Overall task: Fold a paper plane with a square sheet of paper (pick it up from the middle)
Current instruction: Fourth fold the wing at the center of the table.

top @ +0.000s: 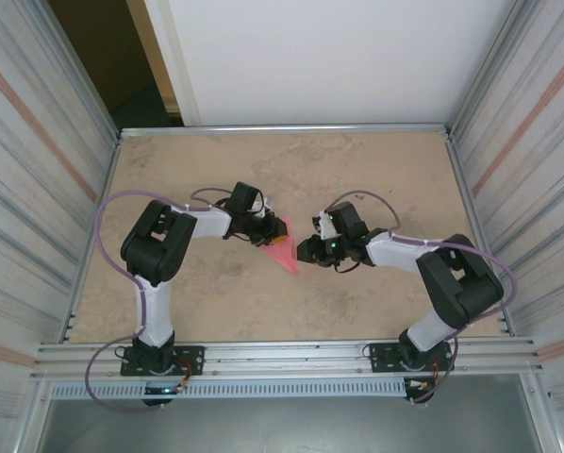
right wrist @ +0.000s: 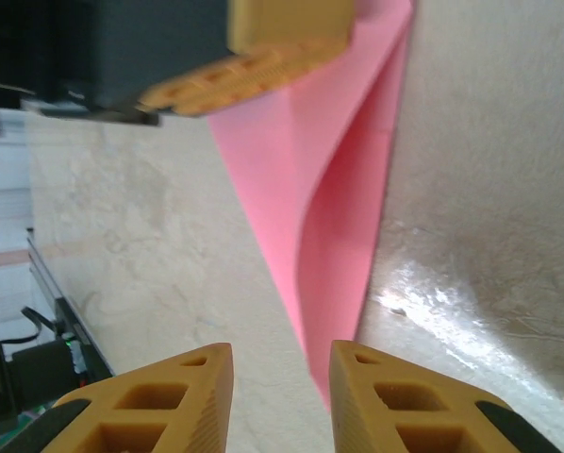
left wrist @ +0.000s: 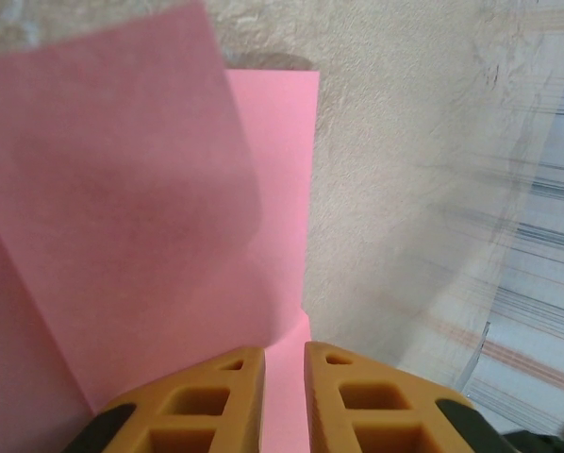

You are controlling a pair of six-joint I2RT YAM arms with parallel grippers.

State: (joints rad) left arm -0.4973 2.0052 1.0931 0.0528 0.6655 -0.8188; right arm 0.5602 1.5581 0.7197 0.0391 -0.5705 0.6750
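Left hand [left wrist: 284, 396] was nearly shut, resting over the wide end of the pink paper wedge [left wrist: 122, 189], which lay mid-way across the desk [top: 376, 170]. Right hand [right wrist: 280, 401] stood part open, holding nothing. The wedge's pointed tip reached the gap between its fingers.

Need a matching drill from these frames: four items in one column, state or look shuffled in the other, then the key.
1. left gripper
2. right gripper
3. pink paper
4. table

A. mottled beige surface
B. jaws apart at the paper's pointed tip
C. creased into a pointed wedge
D. nearly shut over the paper's wide end

Pairs: 1-D, 2-B, 3-C, 4-A
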